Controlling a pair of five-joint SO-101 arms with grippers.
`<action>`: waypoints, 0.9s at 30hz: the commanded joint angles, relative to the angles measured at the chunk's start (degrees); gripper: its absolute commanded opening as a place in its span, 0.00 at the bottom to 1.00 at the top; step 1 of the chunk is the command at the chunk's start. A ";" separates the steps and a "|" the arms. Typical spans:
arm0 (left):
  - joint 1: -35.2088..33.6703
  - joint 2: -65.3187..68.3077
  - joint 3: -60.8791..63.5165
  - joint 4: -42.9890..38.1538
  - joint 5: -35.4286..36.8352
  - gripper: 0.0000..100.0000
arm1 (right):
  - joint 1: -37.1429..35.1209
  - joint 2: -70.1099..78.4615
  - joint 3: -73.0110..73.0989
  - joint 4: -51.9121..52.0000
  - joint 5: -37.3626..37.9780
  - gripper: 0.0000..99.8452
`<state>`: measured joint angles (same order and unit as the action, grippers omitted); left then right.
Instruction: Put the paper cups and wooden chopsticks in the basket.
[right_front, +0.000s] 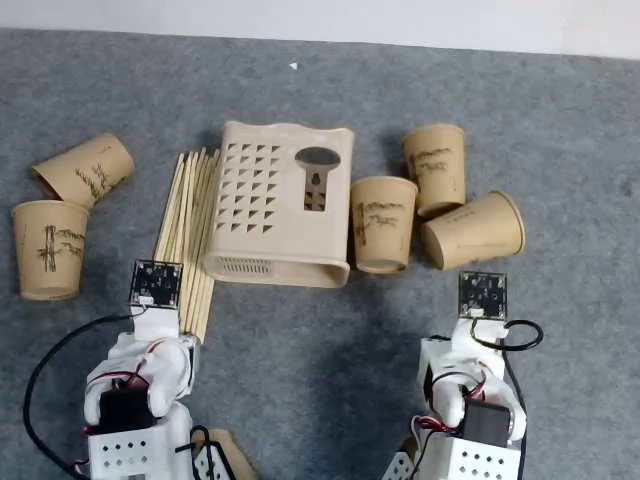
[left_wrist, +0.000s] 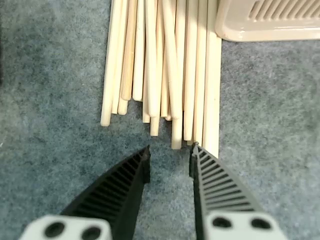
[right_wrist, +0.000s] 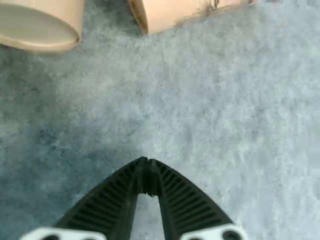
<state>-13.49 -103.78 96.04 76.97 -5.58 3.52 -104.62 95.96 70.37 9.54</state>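
Note:
Several wooden chopsticks (right_front: 188, 235) lie in a bundle against the left side of the beige perforated basket (right_front: 275, 205), which lies tipped over. Two paper cups (right_front: 85, 170) (right_front: 50, 248) lie at the far left. Three more paper cups (right_front: 435, 168) (right_front: 382, 223) (right_front: 472, 230) lie right of the basket. My left gripper (left_wrist: 170, 147) is open just short of the near ends of the chopsticks (left_wrist: 165, 65), nothing between its fingers. My right gripper (right_wrist: 148, 161) is shut over bare carpet, a short way from two cups (right_wrist: 40, 22) (right_wrist: 180, 12).
Grey carpet covers the table. The left arm (right_front: 140, 380) and right arm (right_front: 475, 390) sit at the near edge with loose cables. A corner of the basket (left_wrist: 270, 22) lies beside the chopsticks in the left wrist view. Open carpet lies in front of the basket.

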 joint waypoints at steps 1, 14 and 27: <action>2.33 -0.57 1.10 -0.53 -0.35 0.16 | -6.20 -0.40 6.81 -6.73 0.53 0.01; -13.32 -0.40 -10.86 -27.87 -21.80 0.16 | -6.99 -0.40 6.90 -12.09 11.08 0.01; -28.62 67.38 -75.38 -14.15 -16.97 0.17 | -3.74 -0.40 6.81 -12.09 11.34 0.01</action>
<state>-38.64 -63.69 43.47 56.04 -25.10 -2.99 -104.62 95.96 57.89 20.26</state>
